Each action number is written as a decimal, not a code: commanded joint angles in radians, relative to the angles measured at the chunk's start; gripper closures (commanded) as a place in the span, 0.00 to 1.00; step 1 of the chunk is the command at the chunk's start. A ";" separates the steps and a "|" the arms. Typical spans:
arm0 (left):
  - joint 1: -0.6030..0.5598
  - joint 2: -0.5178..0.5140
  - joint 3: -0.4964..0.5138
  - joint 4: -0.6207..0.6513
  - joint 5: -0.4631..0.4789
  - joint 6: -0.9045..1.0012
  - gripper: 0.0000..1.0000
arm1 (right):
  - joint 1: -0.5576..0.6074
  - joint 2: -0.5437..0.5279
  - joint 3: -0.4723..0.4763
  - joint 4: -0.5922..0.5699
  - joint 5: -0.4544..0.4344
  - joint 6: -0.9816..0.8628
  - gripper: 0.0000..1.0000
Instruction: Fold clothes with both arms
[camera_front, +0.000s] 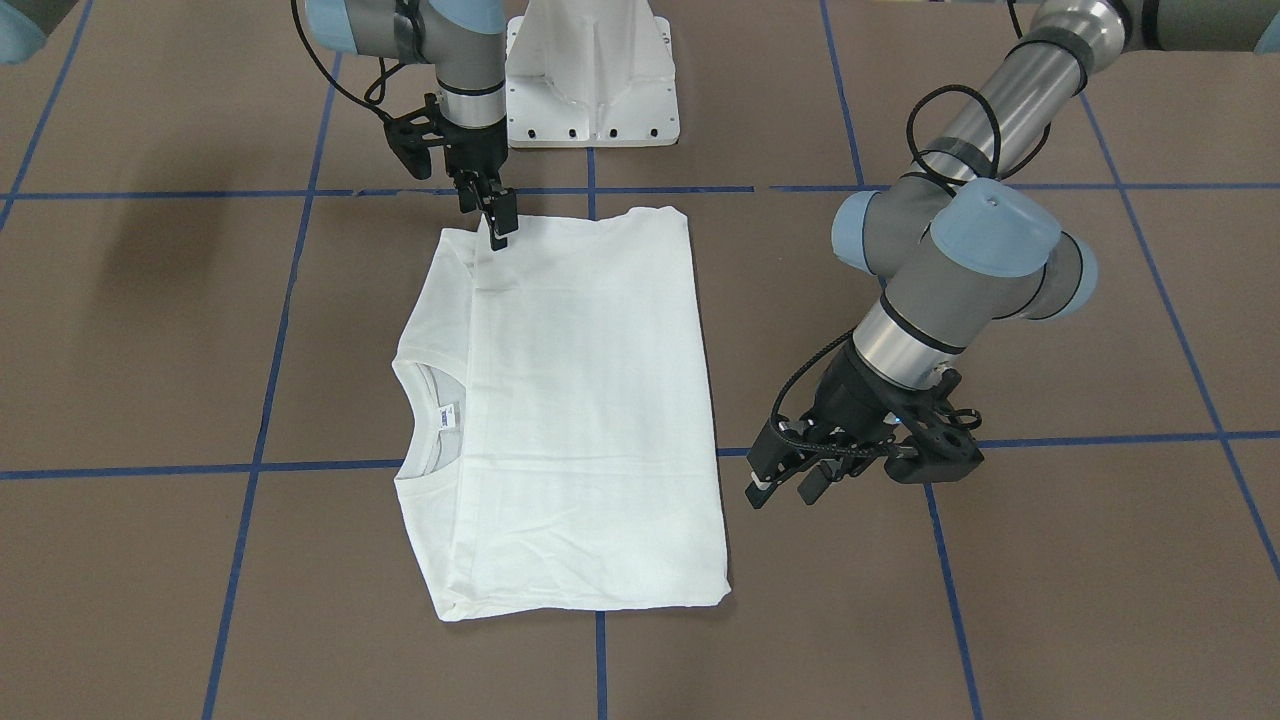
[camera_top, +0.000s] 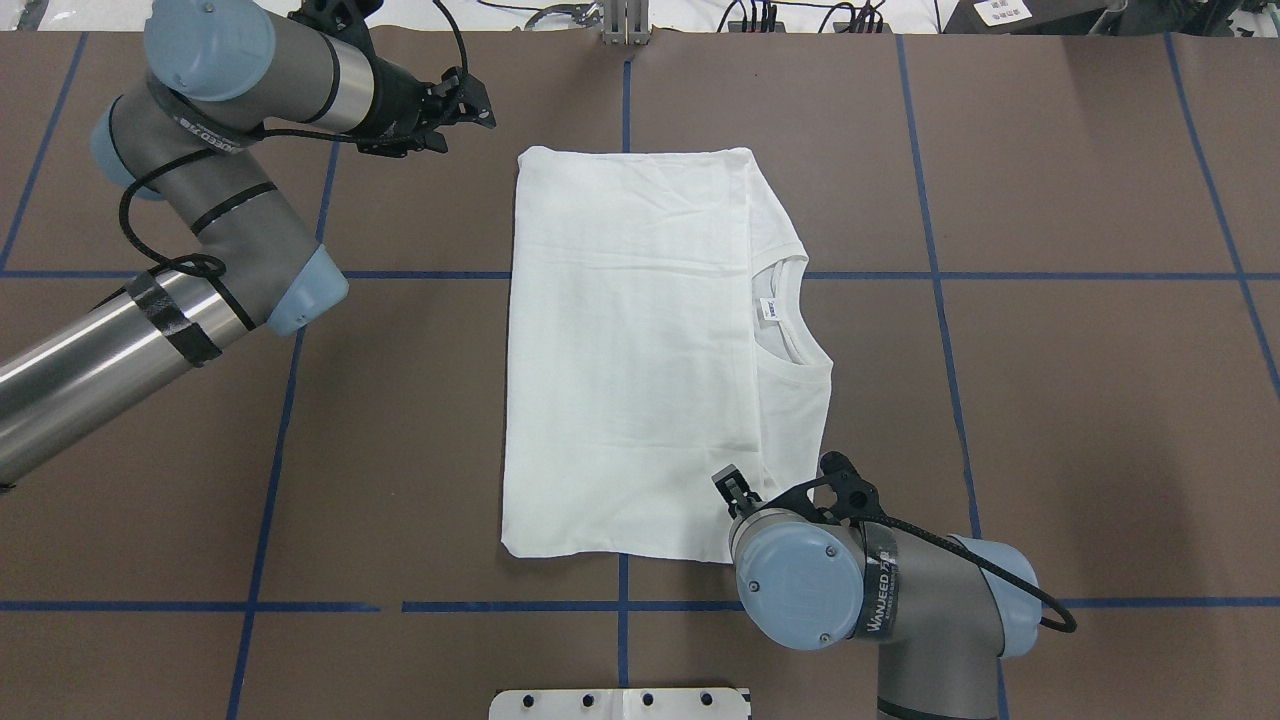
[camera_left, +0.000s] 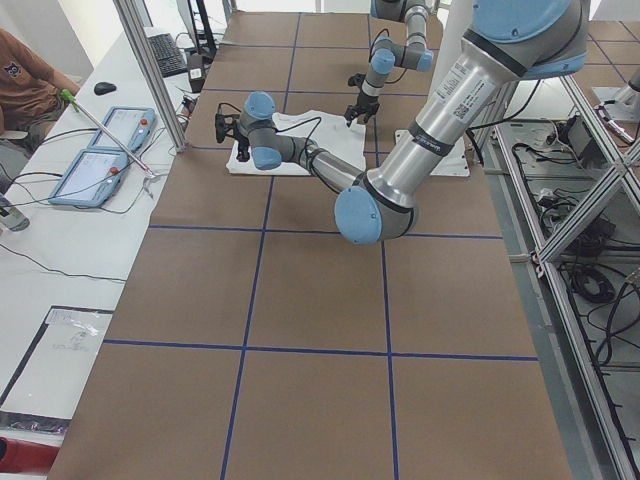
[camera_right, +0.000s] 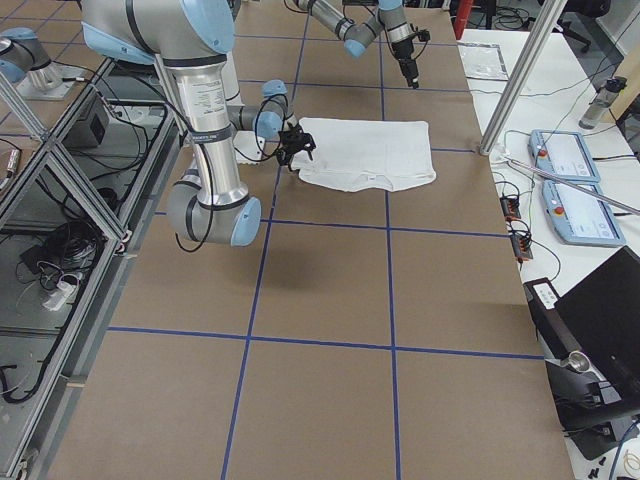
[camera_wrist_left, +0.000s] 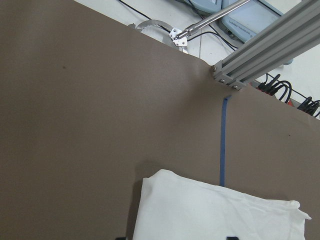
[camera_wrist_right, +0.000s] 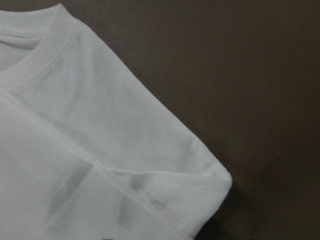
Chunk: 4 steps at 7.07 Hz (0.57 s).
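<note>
Right arm (camera_top: 800, 585) shows for us from overhead, reaching in over the robot-side edge of the worktop (camera_top: 1050, 400). We track it down to the right gripper (camera_front: 498, 238), tip at the T-shirt (camera_top: 630, 350), on its robot-side corner at the collar end. Fingers spread, pressed together or pinching cloth? Spread, but we can't tell if it's touching. T-shirt lies flat mid-worktop, folded to a neat rectangle w/ a plain white face up. Ribbed collar (camera_top: 790, 310) points to the robot's right end of the worktop, neck label (camera_top: 769, 310) showing inside it. Over twd the far edge we've got the left arm (camera_front: 990, 240). Left gripper (camera_front: 785, 488) hovers w/ fingers spread, nothing btwn them. It's just beside the T-shirt's far corner, on the end opp. the collar, clear of the cloth.
</note>
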 joint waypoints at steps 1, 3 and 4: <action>0.000 0.002 0.001 0.000 0.000 0.000 0.27 | 0.002 0.012 -0.015 0.000 -0.002 -0.005 0.12; 0.000 0.005 -0.001 -0.001 0.000 0.000 0.27 | 0.004 0.012 -0.018 -0.002 -0.002 -0.005 0.15; 0.000 0.005 -0.001 -0.002 0.000 0.000 0.27 | 0.005 0.012 -0.018 -0.003 -0.002 -0.005 0.18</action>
